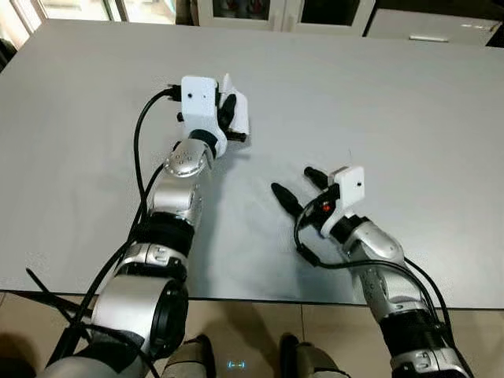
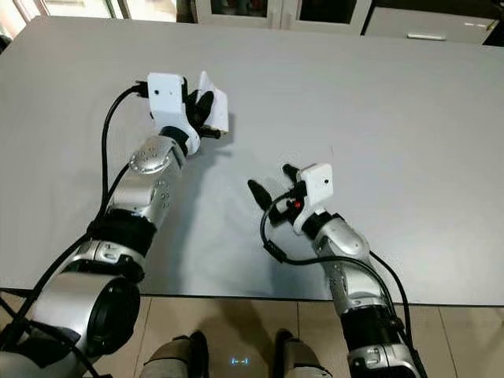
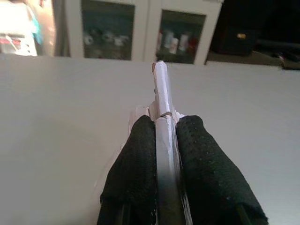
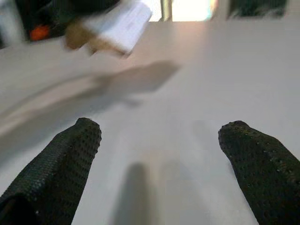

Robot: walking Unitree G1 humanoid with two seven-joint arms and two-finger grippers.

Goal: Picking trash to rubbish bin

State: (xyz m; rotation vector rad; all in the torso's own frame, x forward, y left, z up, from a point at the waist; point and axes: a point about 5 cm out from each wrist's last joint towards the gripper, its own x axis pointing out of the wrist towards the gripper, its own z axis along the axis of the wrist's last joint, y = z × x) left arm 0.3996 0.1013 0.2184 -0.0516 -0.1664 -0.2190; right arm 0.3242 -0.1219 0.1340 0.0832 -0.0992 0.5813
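The flat white piece of paper trash (image 1: pixel 239 113) was up off the wide grey tabletop (image 1: pixel 409 102), pinched between the two black fingers of my left gripper (image 1: pixel 229 114). From my left wrist I saw it edge-on, a thin white strip (image 3: pixel 161 117) standing straight up between my two dotted finger pads (image 3: pixel 140 159), pressed tight on both sides, its top edge poking well past the fingertips. My left gripper had it clamped firm, held above the table toward the far left part of the surface, and a soft shadow lay on the grey top just beneath it. My silver left arm (image 1: pixel 177 197) stretched forward from my shoulder, black cable looping alongside it.

My right gripper (image 1: pixel 299 187) sat nearer to me, right of the left one and well apart from the trash, low over the table. Its fingers were spread wide with nothing between them; from my right wrist I saw both black fingers (image 4: pixel 65 159) far apart with bare grey table in the gap, and the white trash (image 4: pixel 123 24) blurred in the distance with its shadow under it.

Beyond the table's far edge stood white cabinets with glass doors (image 3: pixel 136 28), small items dim on their shelves. Near my feet, the tiled floor (image 1: pixel 260 319) showed below the table's near edge.
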